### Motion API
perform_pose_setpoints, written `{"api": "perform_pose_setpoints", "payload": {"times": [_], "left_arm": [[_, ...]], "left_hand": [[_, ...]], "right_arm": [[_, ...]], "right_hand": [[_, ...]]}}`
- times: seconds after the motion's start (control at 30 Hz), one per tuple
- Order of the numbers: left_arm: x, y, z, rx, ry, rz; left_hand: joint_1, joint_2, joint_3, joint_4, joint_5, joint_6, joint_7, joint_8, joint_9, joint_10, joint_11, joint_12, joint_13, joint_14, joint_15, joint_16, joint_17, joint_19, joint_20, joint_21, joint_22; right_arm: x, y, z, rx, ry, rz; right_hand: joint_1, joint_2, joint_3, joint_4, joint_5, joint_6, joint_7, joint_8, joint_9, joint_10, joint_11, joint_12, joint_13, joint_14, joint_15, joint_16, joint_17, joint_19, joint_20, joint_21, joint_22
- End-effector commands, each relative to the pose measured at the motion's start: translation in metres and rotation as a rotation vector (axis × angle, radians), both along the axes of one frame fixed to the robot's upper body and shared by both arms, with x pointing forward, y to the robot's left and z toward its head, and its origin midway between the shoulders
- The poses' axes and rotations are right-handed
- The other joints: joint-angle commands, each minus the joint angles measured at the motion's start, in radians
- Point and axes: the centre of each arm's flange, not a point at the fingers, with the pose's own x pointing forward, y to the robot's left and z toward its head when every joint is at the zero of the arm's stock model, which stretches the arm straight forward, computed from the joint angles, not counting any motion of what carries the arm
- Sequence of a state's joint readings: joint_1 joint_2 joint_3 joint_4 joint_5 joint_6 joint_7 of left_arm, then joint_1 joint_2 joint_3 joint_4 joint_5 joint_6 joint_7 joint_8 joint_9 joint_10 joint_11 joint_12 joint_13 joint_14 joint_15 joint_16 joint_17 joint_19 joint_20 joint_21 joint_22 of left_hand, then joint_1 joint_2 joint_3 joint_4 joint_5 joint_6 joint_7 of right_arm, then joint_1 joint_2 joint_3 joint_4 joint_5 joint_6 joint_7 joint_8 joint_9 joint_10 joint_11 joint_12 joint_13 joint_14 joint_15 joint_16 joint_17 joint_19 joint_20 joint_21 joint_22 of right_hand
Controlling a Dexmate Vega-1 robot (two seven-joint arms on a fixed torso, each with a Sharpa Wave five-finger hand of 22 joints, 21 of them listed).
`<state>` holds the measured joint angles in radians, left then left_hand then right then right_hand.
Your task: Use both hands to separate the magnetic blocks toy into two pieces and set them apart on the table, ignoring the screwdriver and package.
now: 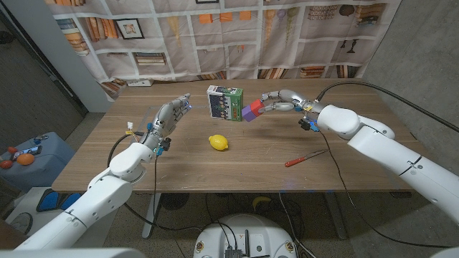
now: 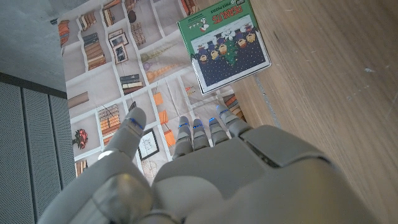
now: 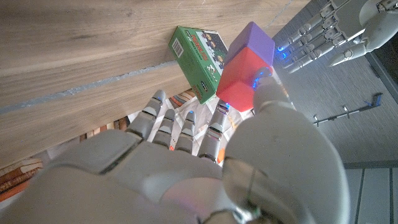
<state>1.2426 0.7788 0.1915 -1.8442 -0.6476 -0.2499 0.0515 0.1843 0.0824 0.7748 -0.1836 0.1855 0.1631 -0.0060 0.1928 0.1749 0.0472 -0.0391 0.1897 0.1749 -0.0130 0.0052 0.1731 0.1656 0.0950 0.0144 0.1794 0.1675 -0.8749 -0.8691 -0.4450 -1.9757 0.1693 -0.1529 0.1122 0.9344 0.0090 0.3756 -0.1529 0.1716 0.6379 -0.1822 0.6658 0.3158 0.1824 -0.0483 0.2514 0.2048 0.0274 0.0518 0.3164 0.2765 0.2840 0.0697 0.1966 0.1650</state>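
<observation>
Over the wooden bench (image 1: 215, 168), I am holding the magnetic blocks toy (image 1: 252, 110) aloft in my right hand (image 1: 281, 101); my left hand (image 1: 169, 115), at nine o'clock, is spread empty and should be gripping the purple end squarely.

One block toy (image 1: 252, 110), made of two blocks stuck together, one purple and one red; one green box (image 1: 224, 102); one yellow lemon (image 1: 219, 142); one red screwdriver (image 1: 305, 158); one wooden table (image 1: 179, 168); two robot hands, left hand (image 1: 171, 115) and right hand (image 1: 281, 102).
</observation>
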Motion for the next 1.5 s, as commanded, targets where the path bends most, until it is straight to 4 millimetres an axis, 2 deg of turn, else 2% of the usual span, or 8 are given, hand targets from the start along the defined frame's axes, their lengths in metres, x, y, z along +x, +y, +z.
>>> {"api": "perform_pose_setpoints", "payload": {"times": [0.03, 0.2, 0.43, 0.6, 0.9, 0.97, 1.1, 1.5], "left_arm": [[-0.003, -0.008, 0.009, 0.091, 0.01, -0.089], [-0.002, -0.012, 0.014, 0.118, 0.003, -0.12], [0.003, -0.019, 0.019, 0.127, 0.019, -0.174], [0.008, -0.023, 0.02, 0.15, 0.044, -0.234], [0.015, -0.027, 0.023, 0.194, 0.078, -0.305], [0.016, -0.029, 0.023, 0.201, 0.081, -0.314], [0.02, -0.035, 0.024, 0.225, 0.096, -0.343], [0.028, -0.049, 0.03, 0.293, 0.106, -0.378]], "left_hand": [[0.029, -0.008, 0.002, -0.01, 0.006, 0.012, -0.009, 0.008, 0.002, -0.016, 0.002, -0.003, 0.003, -0.023, 0.009, -0.005, 0.002, -0.017, 0.004, -0.002, 0.0], [0.053, -0.025, 0.002, -0.011, 0.007, 0.045, -0.013, 0.021, 0.004, -0.028, 0.004, -0.003, 0.004, -0.037, 0.017, -0.003, 0.002, -0.026, 0.011, -0.002, 0.0], [0.108, -0.062, -0.003, -0.008, 0.006, 0.044, -0.004, 0.015, 0.005, -0.071, 0.013, -0.005, 0.004, -0.083, 0.03, -0.003, 0.004, -0.13, 0.031, -0.011, 0.0], [0.153, -0.085, -0.012, -0.004, 0.006, 0.004, 0.003, 0.003, 0.006, -0.15, 0.029, -0.011, 0.004, -0.16, 0.067, -0.006, 0.005, -0.227, 0.054, -0.012, 0.001], [0.177, -0.102, -0.02, -0.003, 0.006, -0.021, 0.016, 0.001, 0.007, -0.203, 0.044, -0.013, 0.004, -0.217, 0.086, -0.007, 0.006, -0.286, 0.064, -0.011, 0.001], [0.182, -0.108, -0.022, -0.003, 0.005, -0.027, 0.02, 0.001, 0.007, -0.218, 0.051, -0.013, 0.005, -0.236, 0.092, -0.008, 0.006, -0.301, 0.067, -0.011, 0.001], [0.201, -0.123, -0.029, -0.001, 0.005, -0.049, 0.035, 0.0, 0.008, -0.283, 0.099, -0.015, 0.006, -0.286, 0.115, -0.005, 0.007, -0.333, 0.072, -0.005, 0.002], [0.223, -0.132, -0.036, 0.002, 0.006, -0.082, 0.061, -0.001, 0.01, -0.353, 0.142, -0.012, 0.006, -0.352, 0.152, -0.005, 0.008, -0.393, 0.091, -0.007, 0.003]], "right_arm": [[0.003, -0.007, -0.012, 0.189, 0.017, 0.094], [0.005, -0.008, -0.019, 0.254, 0.025, 0.117], [0.006, -0.005, -0.025, 0.314, 0.036, 0.146], [0.007, -0.003, -0.028, 0.335, 0.041, 0.157], [0.012, 0.004, -0.032, 0.387, 0.069, 0.205], [0.012, 0.004, -0.032, 0.389, 0.072, 0.209], [0.015, 0.008, -0.034, 0.389, 0.082, 0.213], [0.019, 0.014, -0.037, 0.505, 0.075, 0.298]], "right_hand": [[-0.017, 0.029, -0.004, 0.0, 0.007, 0.249, -0.035, 0.093, -0.003, 0.013, 0.002, -0.001, 0.0, 0.009, 0.003, 0.007, 0.004, 0.008, -0.005, 0.0, 0.003], [-0.018, 0.028, -0.005, -0.001, 0.007, 0.252, -0.035, 0.091, -0.008, 0.011, 0.004, -0.003, 0.0, 0.008, 0.003, 0.007, 0.004, 0.008, -0.006, 0.0, 0.003], [-0.019, 0.028, -0.007, -0.001, 0.007, 0.255, -0.035, 0.086, -0.018, 0.012, 0.004, -0.005, 0.0, 0.007, 0.007, 0.006, 0.005, 0.008, -0.007, -0.001, 0.004], [-0.02, 0.028, -0.008, -0.001, 0.007, 0.255, -0.036, 0.083, -0.023, 0.01, 0.004, -0.008, 0.0, 0.005, 0.006, 0.006, 0.005, 0.008, -0.009, -0.002, 0.004], [-0.021, 0.029, -0.009, -0.001, 0.008, 0.26, -0.035, 0.079, -0.033, 0.01, 0.005, -0.01, 0.0, 0.004, 0.006, 0.005, 0.006, 0.009, -0.01, -0.002, 0.004], [-0.022, 0.029, -0.009, -0.002, 0.008, 0.258, -0.036, 0.076, -0.035, 0.011, 0.006, -0.011, 0.0, 0.004, 0.007, 0.005, 0.007, 0.009, -0.009, -0.002, 0.004], [-0.022, 0.029, -0.01, -0.002, 0.008, 0.26, -0.036, 0.074, -0.04, 0.013, 0.006, -0.011, 0.0, 0.004, 0.006, 0.005, 0.007, 0.009, -0.01, -0.003, 0.004], [-0.023, 0.031, -0.011, -0.002, 0.009, 0.261, -0.036, 0.067, -0.052, 0.012, 0.008, -0.015, 0.0, 0.003, 0.005, 0.005, 0.008, 0.007, -0.012, -0.004, 0.004]]}}
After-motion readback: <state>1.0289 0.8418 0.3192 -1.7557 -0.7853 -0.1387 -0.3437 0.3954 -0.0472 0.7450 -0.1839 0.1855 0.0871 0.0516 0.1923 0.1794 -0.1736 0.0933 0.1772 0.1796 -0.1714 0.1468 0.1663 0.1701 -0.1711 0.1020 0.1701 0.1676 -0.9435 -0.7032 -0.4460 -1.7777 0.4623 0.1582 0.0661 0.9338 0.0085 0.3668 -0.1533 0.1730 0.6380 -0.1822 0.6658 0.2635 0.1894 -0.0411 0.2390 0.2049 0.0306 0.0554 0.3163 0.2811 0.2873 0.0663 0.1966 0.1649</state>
